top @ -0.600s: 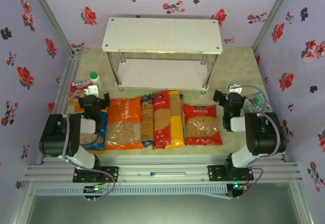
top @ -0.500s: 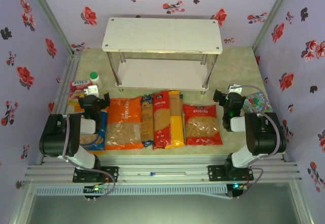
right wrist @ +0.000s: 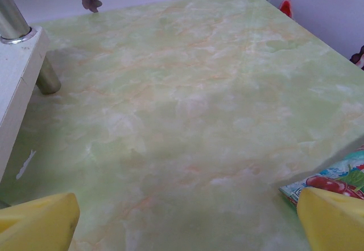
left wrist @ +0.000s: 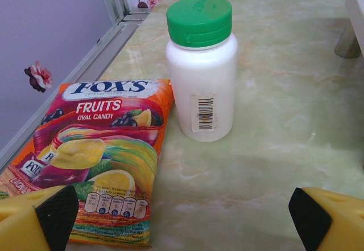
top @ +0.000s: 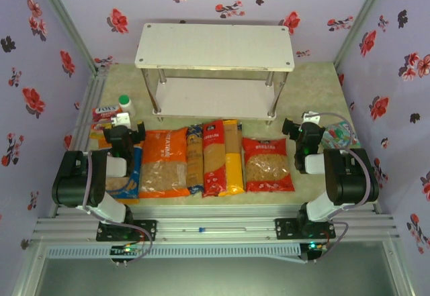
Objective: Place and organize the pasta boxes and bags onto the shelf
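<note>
Along the near half of the table [top: 316, 81] all the pasta lies flat in one row, and none of it is on the shelf [top: 215, 46] yet. From 9 to 3 o'clock the row runs: blue-orange bag [top: 130, 178], partly under the left arm, then orange bag [top: 163, 162], dark blue pack [top: 195, 156], red pack [top: 213, 155], yellow pack [top: 233, 156] and red bag [top: 267, 164]. Every one has its long axis running 6 to 12, top end toward the shelf.

The left gripper [top: 123, 133] hangs over the far end of the blue-orange bag, fingers spread wide and holding nothing. The orange bag sits at its 4 o'clock. The right gripper [top: 302, 129] is spread and bare too, with the red bag close at its 7 o'clock. I judge each arm best placed for the bag on its own side, while the long packs in the middle lie about equally far from both.

Just past the left gripper stand a white bottle [left wrist: 202, 74] and a candy packet [left wrist: 96, 154], neither of them pasta. A snack packet [top: 339, 135] lies at 3 o'clock of the right gripper.

Farthest off, the shelf stretches 9 to 3, crosswise to the packs, both tiers bare
</note>
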Robot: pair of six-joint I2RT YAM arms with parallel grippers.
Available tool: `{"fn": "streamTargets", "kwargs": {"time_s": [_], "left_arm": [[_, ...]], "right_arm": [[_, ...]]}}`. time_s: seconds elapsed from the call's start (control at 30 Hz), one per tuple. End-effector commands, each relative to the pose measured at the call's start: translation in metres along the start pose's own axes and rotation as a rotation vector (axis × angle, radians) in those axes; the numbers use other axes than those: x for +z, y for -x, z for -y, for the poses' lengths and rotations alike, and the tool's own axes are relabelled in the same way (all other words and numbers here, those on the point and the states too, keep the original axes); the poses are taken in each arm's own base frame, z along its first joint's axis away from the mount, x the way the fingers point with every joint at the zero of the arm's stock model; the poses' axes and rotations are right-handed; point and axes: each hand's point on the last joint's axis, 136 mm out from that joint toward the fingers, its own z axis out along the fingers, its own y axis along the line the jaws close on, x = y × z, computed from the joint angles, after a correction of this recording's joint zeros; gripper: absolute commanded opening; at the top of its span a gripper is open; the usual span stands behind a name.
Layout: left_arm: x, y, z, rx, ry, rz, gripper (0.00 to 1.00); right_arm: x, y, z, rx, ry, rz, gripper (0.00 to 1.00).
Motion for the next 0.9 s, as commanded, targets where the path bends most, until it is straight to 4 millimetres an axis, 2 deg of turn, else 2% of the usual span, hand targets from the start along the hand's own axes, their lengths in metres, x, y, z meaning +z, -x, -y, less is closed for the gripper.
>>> {"fn": "streamTargets", "kwargs": {"time_s": [0.0, 0.07, 0.2, 0.33, 0.4, 0.47, 0.57, 0.67, 0.77, 0.87], "left_arm": [[0.002, 0.013, 0.009, 0.008, -0.051, 0.028, 0.99], [0.002, 0.013, 0.011, 0.009, -0.068, 0.026, 0.93], [0.001, 0.016, 0.010, 0.005, -0.068, 0.021, 0.87], [-0.010, 0.035, 0.001, -0.009, -0.038, 0.026, 0.73], [-0.019, 0.045, -0.003, -0.015, -0.025, 0.047, 0.70], [-0.035, 0.065, -0.004, -0.016, -0.020, 0.106, 0.69], [-0.061, 0.100, -0.001, -0.067, -0.034, 0.166, 0.66], [-0.083, 0.121, 0.010, -0.151, -0.084, 0.160, 0.64], [-0.102, 0.121, 0.035, -0.157, -0.151, 0.114, 0.62], [-0.111, 0.105, 0.059, -0.126, -0.187, 0.047, 0.63]], "right_arm": [[0.002, 0.005, 0.001, -0.001, 0.001, 0.011, 0.99], [0.002, 0.005, 0.001, 0.000, 0.002, 0.013, 0.99], [0.001, 0.014, -0.001, -0.002, 0.001, -0.002, 0.95], [-0.013, 0.027, 0.003, 0.002, -0.013, 0.025, 0.89], [-0.020, 0.037, 0.001, -0.007, -0.003, 0.040, 0.86], [-0.030, 0.054, -0.006, -0.025, -0.005, 0.062, 0.85], [-0.048, 0.084, -0.022, -0.035, 0.010, 0.072, 0.83], [-0.065, 0.106, -0.043, -0.023, 0.051, 0.009, 0.83], [-0.083, 0.104, -0.077, -0.004, 0.139, -0.118, 0.83], [-0.105, 0.082, -0.123, -0.047, 0.229, -0.247, 0.82]]}}
